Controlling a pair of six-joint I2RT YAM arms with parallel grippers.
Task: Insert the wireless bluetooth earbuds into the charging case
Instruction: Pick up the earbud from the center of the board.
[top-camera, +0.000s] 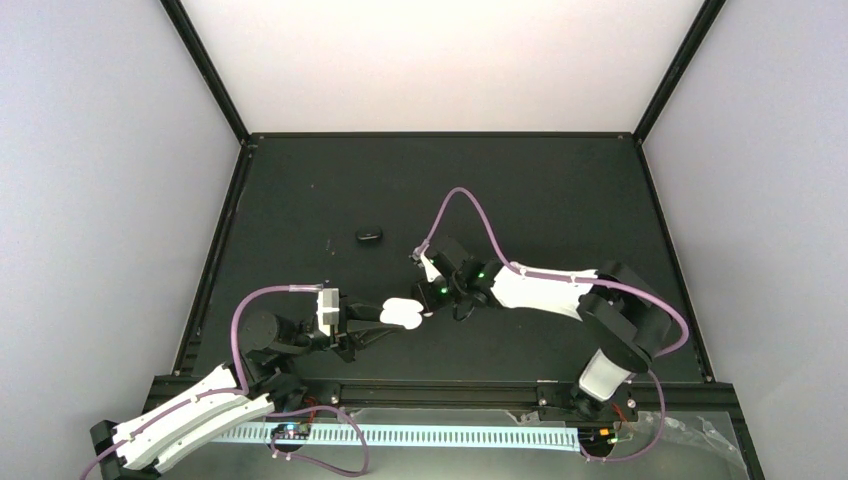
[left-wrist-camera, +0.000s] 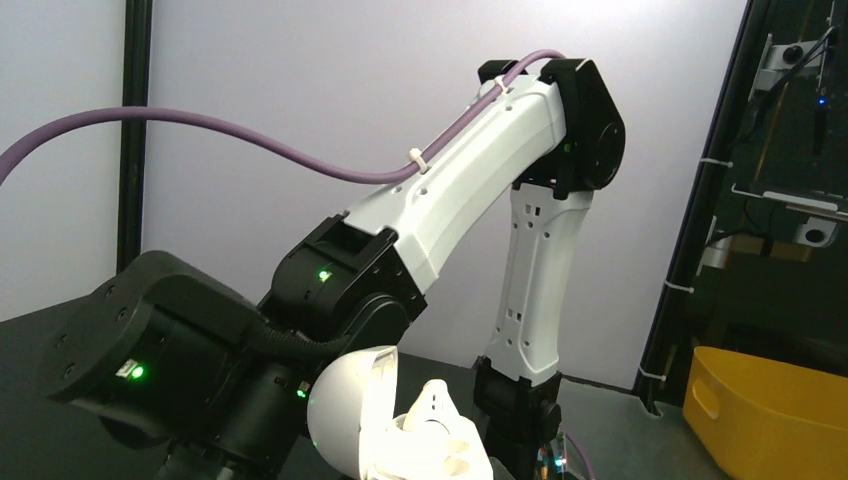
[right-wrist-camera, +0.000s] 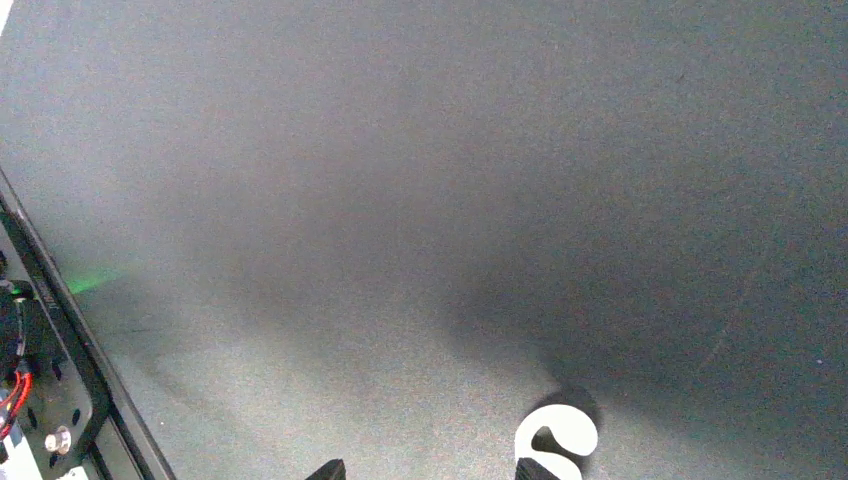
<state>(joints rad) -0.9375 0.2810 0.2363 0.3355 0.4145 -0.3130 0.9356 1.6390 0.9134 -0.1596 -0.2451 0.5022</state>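
Note:
My left gripper (top-camera: 382, 325) is shut on the white charging case (top-camera: 402, 313), near the table's front middle. In the left wrist view the case (left-wrist-camera: 345, 415) is open with its lid up. One glossy white earbud (left-wrist-camera: 437, 403) stands in it. My own left fingers are out of that view. My right gripper (top-camera: 432, 300) hangs just right of the case, pointing down. Its jaws are open and empty (right-wrist-camera: 430, 472). A second white curled earbud (right-wrist-camera: 556, 438) lies on the mat beside the right fingertip (right-wrist-camera: 528, 470). No black earbuds can be made out.
A small black oval object (top-camera: 369, 236) lies on the dark mat behind the case. The black frame rail (right-wrist-camera: 60, 330) runs near the right gripper. The right arm (left-wrist-camera: 480, 190) looms close behind the case. A yellow bin (left-wrist-camera: 770, 410) stands off the table.

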